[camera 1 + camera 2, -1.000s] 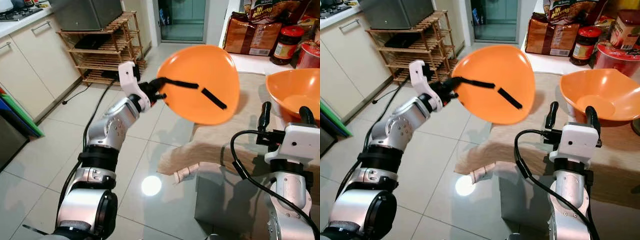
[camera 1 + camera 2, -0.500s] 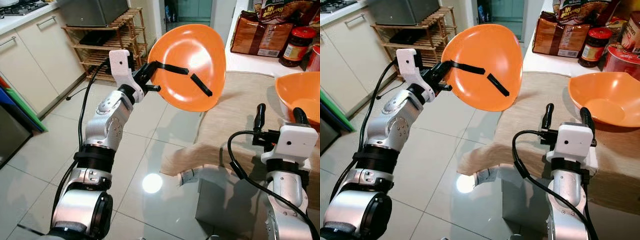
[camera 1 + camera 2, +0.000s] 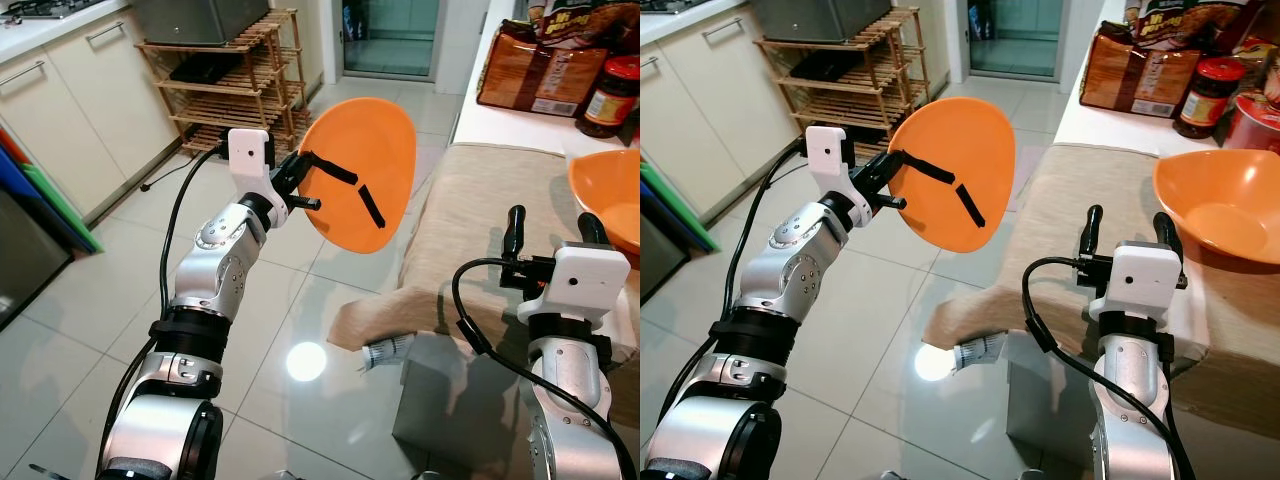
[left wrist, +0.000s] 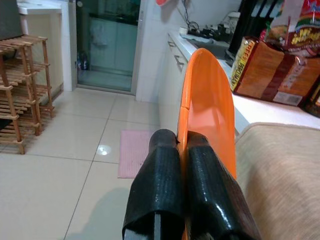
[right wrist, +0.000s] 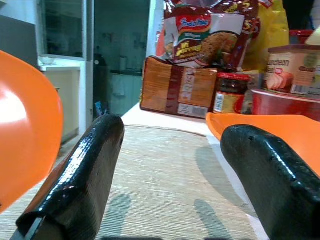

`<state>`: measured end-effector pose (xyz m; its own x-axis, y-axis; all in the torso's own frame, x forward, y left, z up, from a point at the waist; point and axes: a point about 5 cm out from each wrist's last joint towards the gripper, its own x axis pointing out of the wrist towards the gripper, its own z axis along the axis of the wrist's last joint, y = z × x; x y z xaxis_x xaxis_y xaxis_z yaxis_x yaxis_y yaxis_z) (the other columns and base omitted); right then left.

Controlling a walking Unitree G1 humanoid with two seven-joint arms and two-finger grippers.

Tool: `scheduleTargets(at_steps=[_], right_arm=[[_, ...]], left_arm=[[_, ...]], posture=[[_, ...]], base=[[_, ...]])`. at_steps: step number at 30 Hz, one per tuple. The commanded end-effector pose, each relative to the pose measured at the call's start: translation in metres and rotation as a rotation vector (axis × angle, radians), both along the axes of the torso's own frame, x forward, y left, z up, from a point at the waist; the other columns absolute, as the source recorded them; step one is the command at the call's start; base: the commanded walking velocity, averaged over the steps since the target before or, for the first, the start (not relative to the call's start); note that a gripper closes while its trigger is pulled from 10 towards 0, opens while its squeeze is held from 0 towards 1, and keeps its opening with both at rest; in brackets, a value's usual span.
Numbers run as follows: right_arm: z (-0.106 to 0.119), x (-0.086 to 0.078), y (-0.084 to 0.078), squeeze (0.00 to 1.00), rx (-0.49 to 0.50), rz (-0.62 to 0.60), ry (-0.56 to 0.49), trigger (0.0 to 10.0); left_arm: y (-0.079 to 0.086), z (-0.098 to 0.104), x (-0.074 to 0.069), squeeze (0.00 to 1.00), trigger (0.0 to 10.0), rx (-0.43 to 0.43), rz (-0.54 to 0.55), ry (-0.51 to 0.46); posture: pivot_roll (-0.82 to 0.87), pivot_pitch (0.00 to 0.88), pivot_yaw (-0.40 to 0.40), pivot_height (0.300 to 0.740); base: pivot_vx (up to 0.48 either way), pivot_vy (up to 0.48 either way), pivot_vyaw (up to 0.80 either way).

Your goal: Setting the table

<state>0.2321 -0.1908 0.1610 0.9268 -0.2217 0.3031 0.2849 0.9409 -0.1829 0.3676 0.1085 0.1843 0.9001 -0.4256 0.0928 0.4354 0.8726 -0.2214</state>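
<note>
My arms are silver metal with black joint rings and looping black cables; each white wrist housing carries an end effector of two glossy black fingers [image 3: 511, 228].

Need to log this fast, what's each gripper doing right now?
Left gripper: shut on the plate, held in the air beside the table.
Right gripper: open, holding nothing, over the table.

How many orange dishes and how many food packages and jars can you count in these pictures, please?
Orange plates: 1, held by the left tool
Orange bowls: 1, on the table
Food bags: 3
Jars: 1
Red tubs: 1
Tins: 1
Total: at least 8
</note>
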Motion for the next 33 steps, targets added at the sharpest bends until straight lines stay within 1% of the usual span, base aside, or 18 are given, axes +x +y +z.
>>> scheduleTargets(at_steps=[1,5,19,26,31,33], right_arm=[[-0.0002,0.0011,0.0024,0.0,0.003,0.01,0.001,10.0],[-0.0005,0.0009,0.0021,0.0,0.003,0.011,0.002,10.0],[-0.0029,0.0014,0.0018,0.0,-0.005,0.014,0.018,10.0],[-0.0043,0.0014,0.0014,0.0,0.004,0.015,0.025,10.0],[-0.0047,0.0022,0.0011,0.0,0.004,0.019,0.028,10.0],[-0.0052,0.0023,0.0009,0.0,0.005,0.02,0.029,10.0]], left_arm=[[0.002,0.0174,0.0013,0.0,0.0,-0.031,0.005,-0.069],[0.0013,0.0172,0.0016,0.0,0.0,-0.029,0.001,-0.066],[-0.002,0.0129,0.0023,0.0,0.0,-0.036,-0.007,-0.048],[-0.0028,0.012,0.0021,0.0,0.0,-0.052,-0.016,-0.043],[-0.0039,0.0136,0.001,0.0,0.0,-0.068,-0.021,-0.057],[-0.0059,0.0143,-0.0002,0.0,0.0,-0.057,-0.027,-0.066]], posture=[[-0.06,0.0,0.112,0.74],[-0.06,0.0,0.112,0.74],[-0.07,0.0,0.111,0.74],[-0.07,0.0,0.112,0.74],[-0.07,0.0,0.11,0.74],[-0.07,0.0,0.111,0.74]], base=[[0.0,-0.304,0.0],[0.0,-0.307,0.0],[-0.302,-0.318,0.0],[-0.321,-0.299,0.0],[0.0,0.0,0.0],[0.0,0.0,0.0]])
